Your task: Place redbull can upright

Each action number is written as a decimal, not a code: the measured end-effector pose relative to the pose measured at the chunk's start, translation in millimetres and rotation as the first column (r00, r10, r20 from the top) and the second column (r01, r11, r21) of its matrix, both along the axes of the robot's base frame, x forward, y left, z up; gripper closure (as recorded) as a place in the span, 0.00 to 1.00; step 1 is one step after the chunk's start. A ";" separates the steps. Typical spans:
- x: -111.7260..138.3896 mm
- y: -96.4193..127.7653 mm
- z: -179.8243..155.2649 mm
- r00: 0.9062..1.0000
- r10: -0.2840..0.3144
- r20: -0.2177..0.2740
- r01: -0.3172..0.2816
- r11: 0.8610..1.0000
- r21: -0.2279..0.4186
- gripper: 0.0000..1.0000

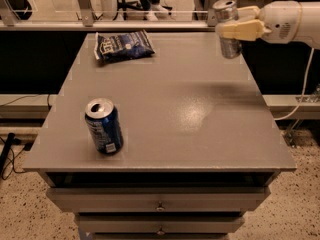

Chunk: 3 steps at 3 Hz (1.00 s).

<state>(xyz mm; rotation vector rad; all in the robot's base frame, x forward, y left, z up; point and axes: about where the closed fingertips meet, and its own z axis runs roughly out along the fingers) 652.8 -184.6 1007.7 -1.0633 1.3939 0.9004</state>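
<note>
While the fingers (240,30) clamp its middle, the redbull can (230,48) hangs in the air above the counter's (165,84) far right corner.
The gripper (231,30) reaches in from the right, its pale fingers closed around the slim silver can, which is nearly upright with a slight lean and clear of the counter. The risk is that it sits close to the right edge. A release from this height, or with the lean uncorrected, could let the narrow can tip, roll and drop off the side. A soda can (103,126) at the front left and a snack bag (124,45) at the far left lie well apart, so they are unlikely to interfere.
</note>
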 end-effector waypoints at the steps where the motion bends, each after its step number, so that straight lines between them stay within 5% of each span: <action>1: -19.9 -7.7 -28.0 1.000 -0.030 -0.005 0.030 0.988 0.153 1.00; 3: -25.8 -2.6 -71.7 1.000 0.008 0.011 -0.011 0.972 0.233 1.00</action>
